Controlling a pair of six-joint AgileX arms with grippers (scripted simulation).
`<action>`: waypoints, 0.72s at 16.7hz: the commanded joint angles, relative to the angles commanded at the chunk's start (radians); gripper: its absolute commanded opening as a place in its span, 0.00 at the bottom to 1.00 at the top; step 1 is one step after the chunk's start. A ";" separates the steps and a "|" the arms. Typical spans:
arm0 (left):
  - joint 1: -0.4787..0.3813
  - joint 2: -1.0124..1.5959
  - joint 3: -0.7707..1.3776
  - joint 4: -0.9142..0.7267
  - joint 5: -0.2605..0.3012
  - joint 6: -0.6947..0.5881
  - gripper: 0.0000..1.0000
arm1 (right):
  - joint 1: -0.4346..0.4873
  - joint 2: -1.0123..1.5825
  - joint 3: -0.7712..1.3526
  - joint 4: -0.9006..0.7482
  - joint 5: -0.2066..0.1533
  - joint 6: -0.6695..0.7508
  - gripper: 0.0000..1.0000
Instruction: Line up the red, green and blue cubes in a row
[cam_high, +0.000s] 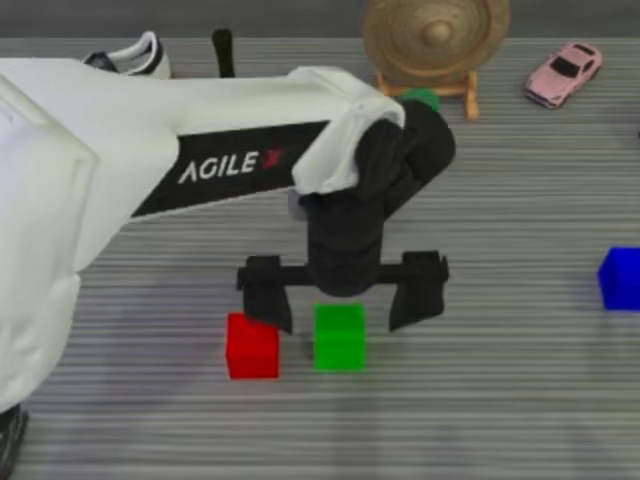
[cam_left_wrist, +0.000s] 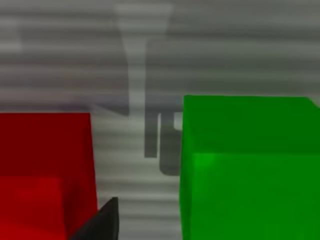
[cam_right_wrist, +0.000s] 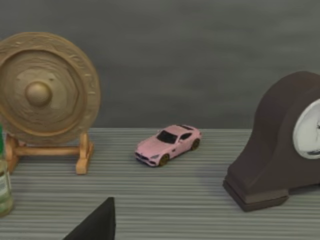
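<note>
The red cube (cam_high: 252, 346) and the green cube (cam_high: 339, 337) sit side by side near the table's middle, a small gap between them. My left gripper (cam_high: 343, 303) hovers open just behind the green cube, its fingers spread wider than that cube. One finger overlaps the red cube's back corner. In the left wrist view the red cube (cam_left_wrist: 45, 175) and green cube (cam_left_wrist: 250, 170) loom large, with one dark fingertip (cam_left_wrist: 102, 222) between them. The blue cube (cam_high: 620, 278) lies alone at the right edge. My right gripper (cam_right_wrist: 142, 235) is parked outside the top view.
At the back stand a brass gong on a wooden stand (cam_high: 435, 35), a pink toy car (cam_high: 564, 72), a white shoe (cam_high: 135, 55) and a green-lidded jar (cam_high: 420, 98). A dark mantel clock (cam_right_wrist: 280, 145) shows in the right wrist view.
</note>
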 joint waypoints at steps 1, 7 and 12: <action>0.003 -0.010 0.026 -0.038 0.000 -0.001 1.00 | 0.000 0.000 0.000 0.000 0.000 0.000 1.00; 0.014 -0.051 0.121 -0.173 -0.001 0.000 1.00 | 0.000 0.000 0.000 0.000 0.000 0.000 1.00; 0.022 -0.077 0.091 -0.148 -0.003 0.009 1.00 | 0.003 0.028 0.028 -0.021 -0.001 0.003 1.00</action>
